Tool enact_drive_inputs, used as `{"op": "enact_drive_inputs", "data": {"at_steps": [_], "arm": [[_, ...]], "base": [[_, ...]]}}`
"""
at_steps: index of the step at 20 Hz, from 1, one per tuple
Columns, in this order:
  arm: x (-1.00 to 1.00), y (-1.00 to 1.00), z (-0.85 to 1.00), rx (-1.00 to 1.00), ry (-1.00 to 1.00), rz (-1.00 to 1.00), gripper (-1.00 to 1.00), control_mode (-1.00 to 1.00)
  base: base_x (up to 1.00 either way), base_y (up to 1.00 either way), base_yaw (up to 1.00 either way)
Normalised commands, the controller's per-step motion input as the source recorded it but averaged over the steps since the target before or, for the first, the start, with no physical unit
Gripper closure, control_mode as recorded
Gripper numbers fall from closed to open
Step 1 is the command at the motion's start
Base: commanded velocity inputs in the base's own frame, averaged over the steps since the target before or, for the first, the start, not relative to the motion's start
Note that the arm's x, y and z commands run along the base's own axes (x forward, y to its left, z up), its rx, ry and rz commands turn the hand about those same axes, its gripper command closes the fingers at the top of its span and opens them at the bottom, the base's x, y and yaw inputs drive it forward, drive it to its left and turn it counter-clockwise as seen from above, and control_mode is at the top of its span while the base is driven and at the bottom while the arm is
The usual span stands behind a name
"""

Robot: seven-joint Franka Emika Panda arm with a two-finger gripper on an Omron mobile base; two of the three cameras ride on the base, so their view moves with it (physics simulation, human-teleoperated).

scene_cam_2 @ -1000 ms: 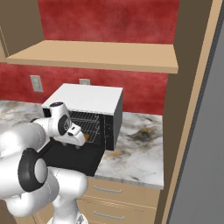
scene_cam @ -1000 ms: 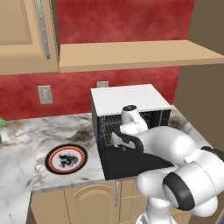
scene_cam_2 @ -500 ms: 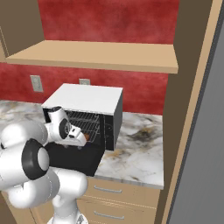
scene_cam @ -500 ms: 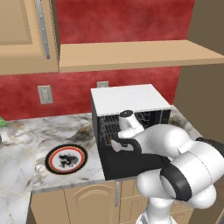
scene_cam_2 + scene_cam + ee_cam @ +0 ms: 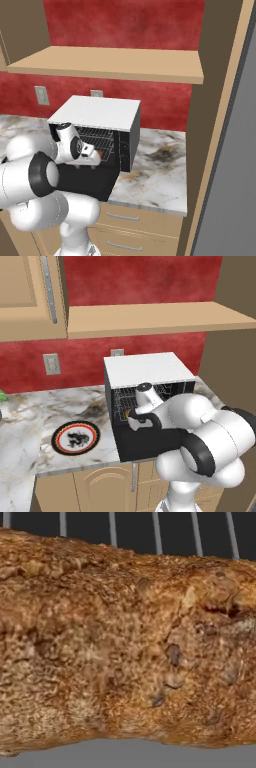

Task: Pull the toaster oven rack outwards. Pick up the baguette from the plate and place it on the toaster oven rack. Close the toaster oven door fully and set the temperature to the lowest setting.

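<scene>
the white arm has swung a little further left and lower than a moment ago, and the claw (image 5: 94, 153) now sits nearer the oven mouth. its jaws stand spread wide around the baguette (image 5: 125, 642), whose crust lies right against the hand camera; whether the tips still touch the loaf cannot be told. the bread is rough and crumbly, tan to deep brown, with dark pits and a long rounded back. thin grey wires of the toaster oven rack (image 5: 157, 532) run behind it over a dark cavity. from the base, a sliver of brown baguette shows beside the hand at the rack's front. the toaster oven door (image 5: 142, 443) hangs open, a flat black panel dropped forward over the counter (image 5: 30, 421) edge. the toaster oven (image 5: 145, 367) is boxy, black-walled with a flat white top. the round plate (image 5: 75, 437), red and black rimmed, lies bare on the veined marble to the left, well apart from the oven.
</scene>
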Motion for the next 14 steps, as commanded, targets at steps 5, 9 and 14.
{"op": "enact_drive_inputs", "data": {"at_steps": [5,9,14], "arm": [[0.21,-0.22,-0.06,0.00,0.00,0.01,-1.00,-1.00],[0.19,-0.27,-0.06,0.00,0.00,0.00,-1.00,-1.00],[0.21,-0.26,-0.01,0.00,-0.01,0.00,-1.00,-1.00]], "base": [[0.00,0.00,0.00],[0.00,0.00,0.00],[0.00,0.00,0.00]]}}
